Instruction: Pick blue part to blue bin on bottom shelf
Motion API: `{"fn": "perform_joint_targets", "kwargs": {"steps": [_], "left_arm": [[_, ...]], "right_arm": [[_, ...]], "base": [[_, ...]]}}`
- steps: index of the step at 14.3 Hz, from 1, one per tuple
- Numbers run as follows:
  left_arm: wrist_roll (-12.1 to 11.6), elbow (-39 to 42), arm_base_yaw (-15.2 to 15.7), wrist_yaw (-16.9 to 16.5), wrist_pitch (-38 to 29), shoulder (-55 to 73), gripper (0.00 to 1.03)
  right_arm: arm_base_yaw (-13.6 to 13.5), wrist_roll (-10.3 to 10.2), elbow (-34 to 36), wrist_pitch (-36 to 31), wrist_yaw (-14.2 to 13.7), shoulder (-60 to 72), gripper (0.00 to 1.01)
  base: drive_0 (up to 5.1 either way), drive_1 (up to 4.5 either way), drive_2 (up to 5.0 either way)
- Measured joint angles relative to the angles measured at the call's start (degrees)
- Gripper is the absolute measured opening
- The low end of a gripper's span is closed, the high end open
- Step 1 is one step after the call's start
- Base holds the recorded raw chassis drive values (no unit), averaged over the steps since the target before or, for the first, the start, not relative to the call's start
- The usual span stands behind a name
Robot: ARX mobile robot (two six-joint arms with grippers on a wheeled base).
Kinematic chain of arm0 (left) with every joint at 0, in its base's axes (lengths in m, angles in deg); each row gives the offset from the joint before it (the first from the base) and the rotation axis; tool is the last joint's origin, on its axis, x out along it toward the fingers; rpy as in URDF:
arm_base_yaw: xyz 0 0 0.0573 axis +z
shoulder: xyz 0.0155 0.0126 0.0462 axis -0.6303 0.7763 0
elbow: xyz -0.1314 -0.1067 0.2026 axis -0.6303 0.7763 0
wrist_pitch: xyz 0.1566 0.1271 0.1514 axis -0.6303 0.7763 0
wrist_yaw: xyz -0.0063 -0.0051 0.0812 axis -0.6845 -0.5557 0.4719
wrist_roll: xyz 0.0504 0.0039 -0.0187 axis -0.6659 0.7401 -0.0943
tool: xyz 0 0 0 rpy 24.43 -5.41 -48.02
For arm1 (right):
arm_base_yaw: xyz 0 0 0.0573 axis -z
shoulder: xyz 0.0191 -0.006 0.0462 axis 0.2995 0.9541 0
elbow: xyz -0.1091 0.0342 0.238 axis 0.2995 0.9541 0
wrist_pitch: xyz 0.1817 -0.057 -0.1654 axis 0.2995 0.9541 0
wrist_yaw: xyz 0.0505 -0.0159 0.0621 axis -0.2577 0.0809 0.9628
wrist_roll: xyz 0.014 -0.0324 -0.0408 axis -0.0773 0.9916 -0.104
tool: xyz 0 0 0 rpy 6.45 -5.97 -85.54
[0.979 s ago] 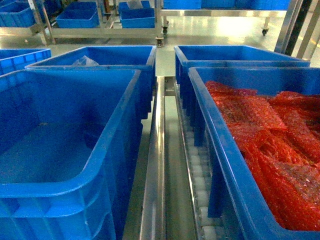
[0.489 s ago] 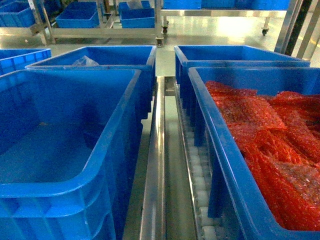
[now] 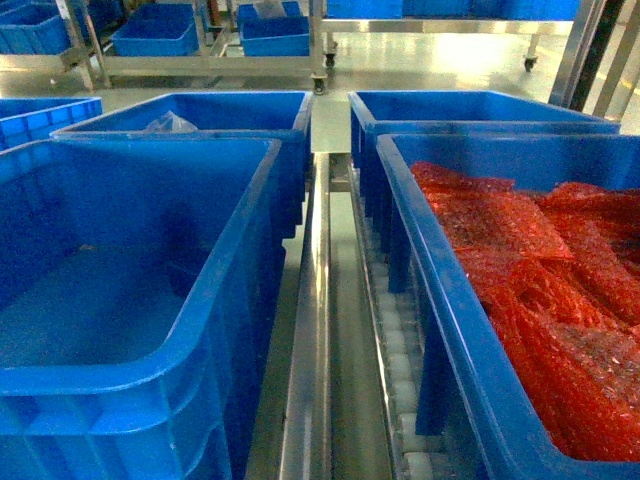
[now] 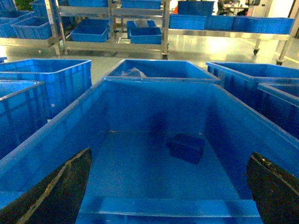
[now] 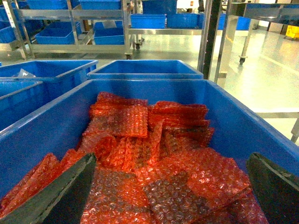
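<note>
Nothing moved, blue part [image 4: 186,147] in blue bin [image 4: 154,87] seen only by left wrist, both grippers wide.

Dark blue blocky part [image 4: 186,147] flat on blue bin [image 4: 154,86] floor.

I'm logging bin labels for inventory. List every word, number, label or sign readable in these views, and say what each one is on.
No readable text in any view.
Near left blue bin and the dark blue part inside it: no label or marking visible.
Near right blue bin and the red bubble-wrap bags in it: no print visible.
Background shelf bins: too small and blurred to show any labels.
</note>
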Motion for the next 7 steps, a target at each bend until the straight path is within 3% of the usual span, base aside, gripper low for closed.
{"fn": "perform_joint_targets", "kwargs": {"steps": [7], "left_arm": [[0.00, 0.00, 0.00, 0.00, 0.00, 0.00, 0.98]], "right_arm": [[0.00, 0.00, 0.00, 0.00, 0.00, 0.00, 0.98]], "base": [[0.0, 0.00, 0.0]]}}
